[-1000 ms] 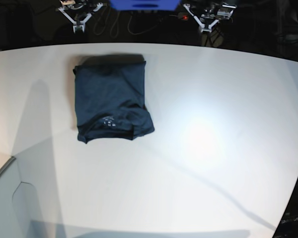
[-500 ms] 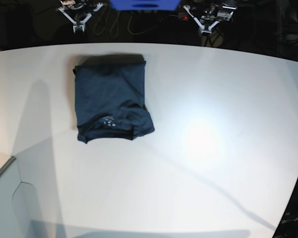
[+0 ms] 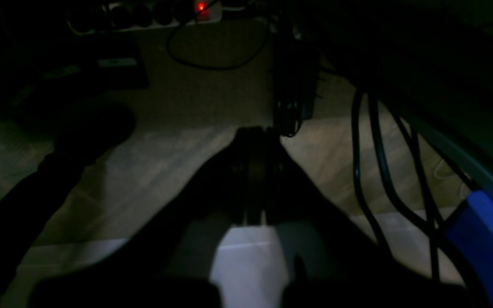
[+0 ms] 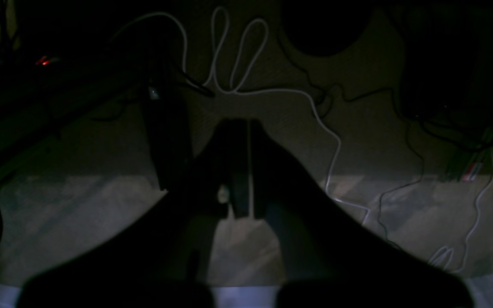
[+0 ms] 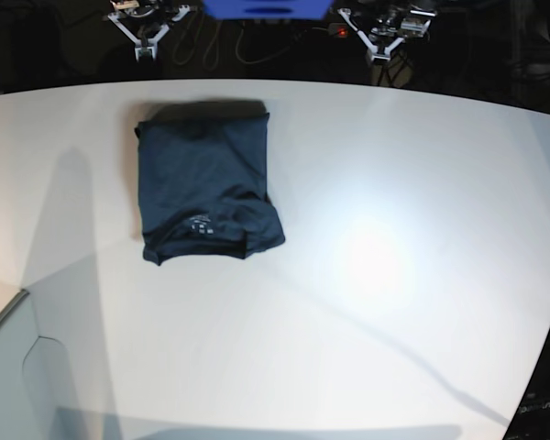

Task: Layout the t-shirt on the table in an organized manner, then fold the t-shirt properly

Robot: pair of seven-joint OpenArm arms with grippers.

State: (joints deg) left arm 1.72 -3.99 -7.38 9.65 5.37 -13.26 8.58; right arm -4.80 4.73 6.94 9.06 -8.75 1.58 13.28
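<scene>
The dark navy short-sleeved cloth t-shirt [image 5: 206, 183] is lying folded into a compact rectangle on the large glossy white table [image 5: 394, 183], sitting toward 10 o'clock of the tabletop in the base view, close to the far curved edge. Its long axis is running 12 to 6, leaning slightly; the neck end with the small pale printed label [image 5: 199, 223] is pointing toward 6, the near side. The bottom edge is bulging a bit wider than the top.

Both arms are parked off the table past the far edge. The left gripper [image 3: 255, 132] is showing its jaws pressed together, holding nothing, hanging over a dim floor with black cables [image 3: 364, 171] at 3 o'clock and a power strip with a red light [image 3: 201, 6] at 12. The right gripper [image 4: 242, 124] is likewise closed and empty, with a looping white cable [image 4: 238, 64] on the floor at 12. Neither gripper is touching the shirt.
</scene>
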